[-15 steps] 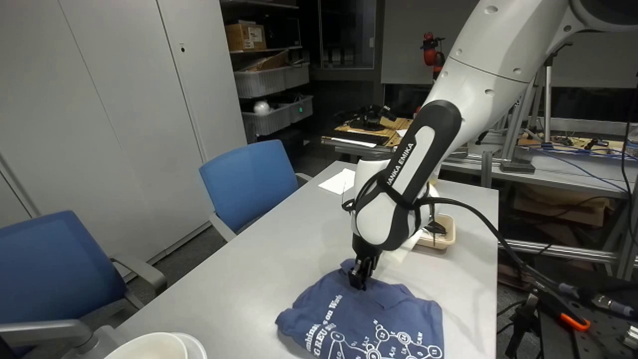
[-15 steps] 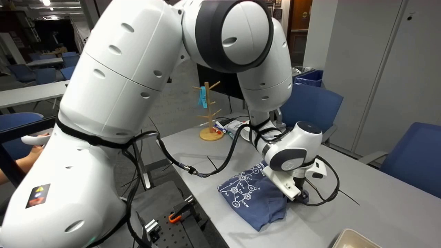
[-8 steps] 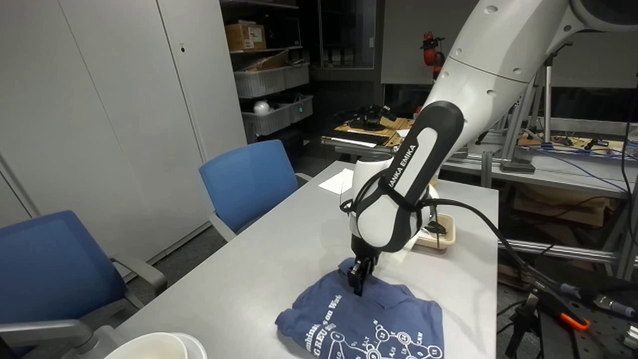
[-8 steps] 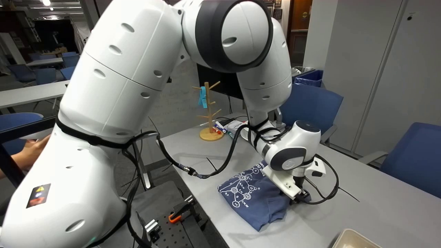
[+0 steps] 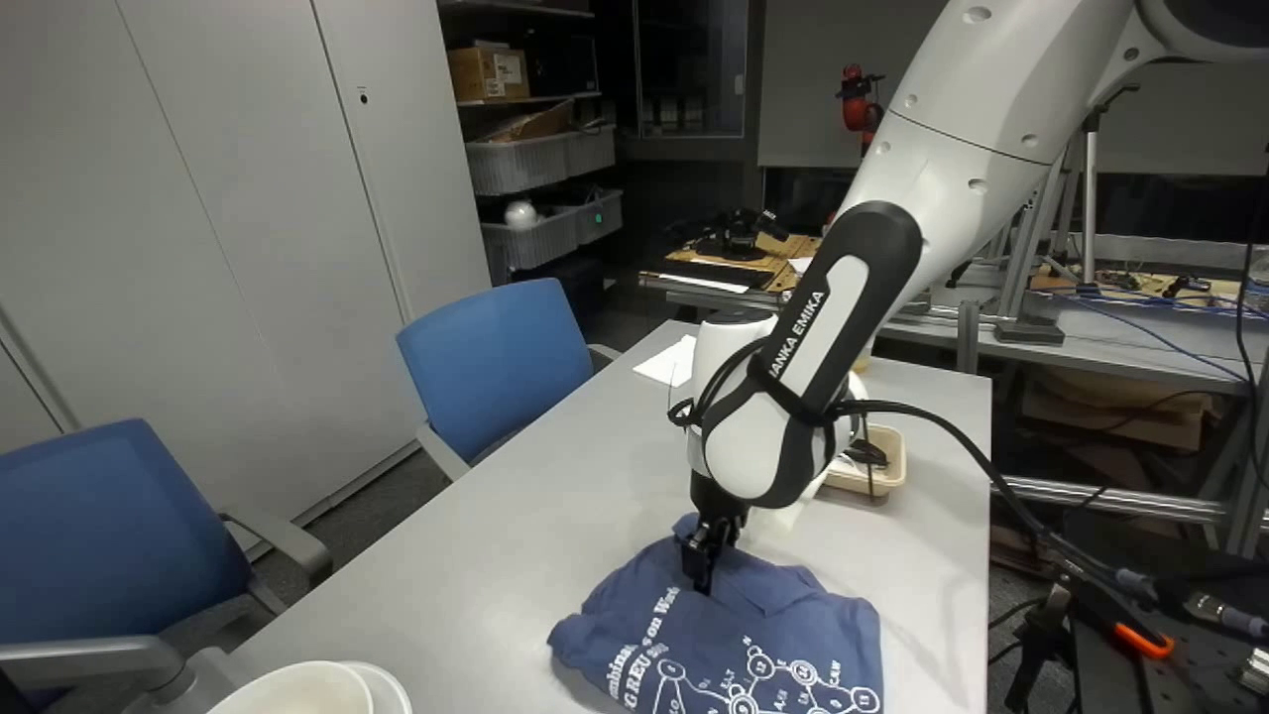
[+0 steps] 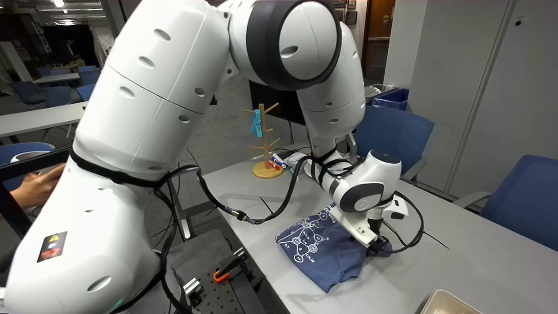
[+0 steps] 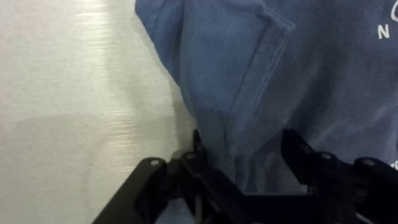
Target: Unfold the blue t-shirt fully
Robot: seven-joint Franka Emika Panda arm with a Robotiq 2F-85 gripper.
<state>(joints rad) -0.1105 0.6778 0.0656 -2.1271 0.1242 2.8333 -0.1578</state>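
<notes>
Nearest in an exterior view, a white bowl [image 5: 295, 691] stands by the left edge of the desk [image 5: 476, 575]; beyond, the arm [image 5: 957, 188] partly hides a tray [image 5: 894, 464] by the right edge. 2 blue chairs [image 5: 501, 362] line the left edge, then cabinets [image 5: 278, 248]. The blue t-shirt [image 5: 734, 630] lies folded near the right edge, beneath the gripper [image 7: 242, 133], whose 2 fingers [image 7: 297, 155] stand apart astride cloth.
</notes>
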